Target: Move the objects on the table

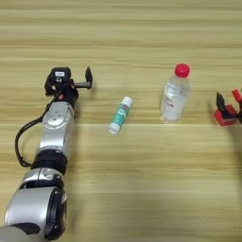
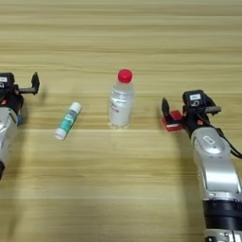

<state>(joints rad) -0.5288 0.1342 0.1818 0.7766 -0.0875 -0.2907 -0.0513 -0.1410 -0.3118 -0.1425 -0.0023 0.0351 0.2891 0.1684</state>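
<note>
A small clear bottle with a red cap [image 2: 121,100] stands upright in the middle of the wooden table [image 2: 118,189]. To its left lies a slim white and green tube [image 2: 67,121], tilted. A small red cube [image 2: 174,121] rests to the right of the bottle. My right gripper [image 2: 189,109] is open just above the cube, and its left finger [image 2: 165,108] is over the cube's left part. At the far left my left gripper [image 1: 69,81] is open and holds nothing, about a hand's width left of the tube.
My left arm [image 1: 52,146] runs down the left side of the table and my right arm [image 2: 215,175] down the right side. Bare planks stretch across the far side and the near middle.
</note>
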